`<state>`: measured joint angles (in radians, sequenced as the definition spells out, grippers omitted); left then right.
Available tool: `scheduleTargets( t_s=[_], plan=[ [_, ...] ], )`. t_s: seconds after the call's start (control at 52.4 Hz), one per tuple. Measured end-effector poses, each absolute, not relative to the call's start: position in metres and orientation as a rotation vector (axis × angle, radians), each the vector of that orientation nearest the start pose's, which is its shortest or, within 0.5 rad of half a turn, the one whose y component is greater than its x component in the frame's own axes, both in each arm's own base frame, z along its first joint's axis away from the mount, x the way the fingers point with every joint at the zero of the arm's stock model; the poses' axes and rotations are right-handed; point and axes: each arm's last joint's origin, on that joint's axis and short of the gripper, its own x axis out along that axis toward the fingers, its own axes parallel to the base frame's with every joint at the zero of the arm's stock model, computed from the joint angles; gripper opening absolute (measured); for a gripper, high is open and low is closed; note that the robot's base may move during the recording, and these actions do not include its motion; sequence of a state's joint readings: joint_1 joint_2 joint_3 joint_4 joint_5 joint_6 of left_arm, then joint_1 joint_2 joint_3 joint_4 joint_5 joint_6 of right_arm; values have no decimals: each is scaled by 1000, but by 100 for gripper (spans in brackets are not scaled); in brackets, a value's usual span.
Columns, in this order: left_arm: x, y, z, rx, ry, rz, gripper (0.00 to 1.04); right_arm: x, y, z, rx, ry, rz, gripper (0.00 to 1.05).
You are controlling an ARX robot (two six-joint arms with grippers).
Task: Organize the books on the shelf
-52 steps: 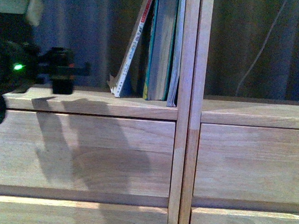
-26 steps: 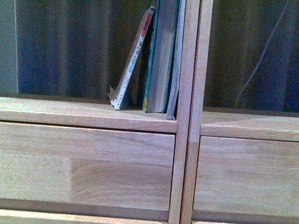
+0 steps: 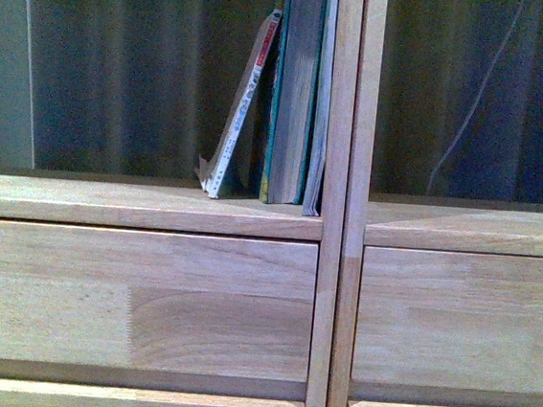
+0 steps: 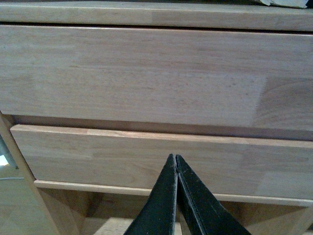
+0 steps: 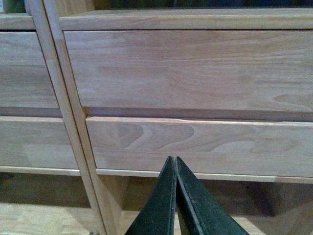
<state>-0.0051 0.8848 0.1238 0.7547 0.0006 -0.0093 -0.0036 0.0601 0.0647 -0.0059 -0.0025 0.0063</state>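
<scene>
The big wooden shelf [image 3: 146,206] fills the front view, with flat drawers [image 3: 132,301] under its open space. The books stand in the right corner of the left open space, pushed up against the post [image 3: 340,124]. The thick green book [image 3: 294,90] stands straight up; it looks heavy and stiff, so I think a firm squeeze across its front edge would hold it best. A thin grey book [image 3: 322,93] sits between it and the post, touching both; it looks light and bendy. The thin white book [image 3: 242,105] leans with its top against the green book and looks easy to tip or slide. The left gripper [image 4: 175,161] and right gripper [image 5: 175,164] hang low by the drawers, both with jaws pressed together and holding nothing.
</scene>
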Motion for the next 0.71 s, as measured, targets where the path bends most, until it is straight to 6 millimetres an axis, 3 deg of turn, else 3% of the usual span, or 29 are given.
scheduleTargets(
  t_s=[0.401, 0.706],
  plan=[
    [141, -1, 164, -8, 11, -5, 3, 97, 0, 168, 6, -6, 0, 3],
    [130, -1, 169, -8, -6, -5, 3, 97, 0, 168, 6, -7, 0, 3]
  ],
)
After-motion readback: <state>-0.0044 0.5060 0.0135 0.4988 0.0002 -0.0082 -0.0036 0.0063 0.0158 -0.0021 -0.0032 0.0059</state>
